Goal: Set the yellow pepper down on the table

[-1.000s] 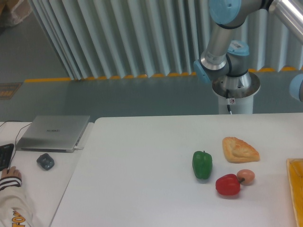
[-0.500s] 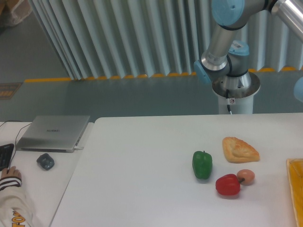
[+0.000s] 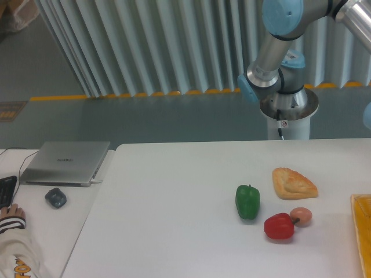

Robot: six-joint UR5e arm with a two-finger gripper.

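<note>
We see a white table (image 3: pixel 174 220) with a green pepper (image 3: pixel 247 201), a red pepper (image 3: pixel 279 226), a small peach-coloured ball (image 3: pixel 301 216) and a pastry (image 3: pixel 293 183) near its right side. A yellow tray (image 3: pixel 364 231) sits at the right edge. The yellow pepper and the gripper are out of view, so we cannot tell the pepper's state, but the gripper is open.

Robot lab: pedestal-mounted arm (image 3: pixel 278 52), white table (image 3: pixel 174 220), laptop (image 3: pixel 65 162), yellow floor line (image 3: pixel 116 95)
</note>
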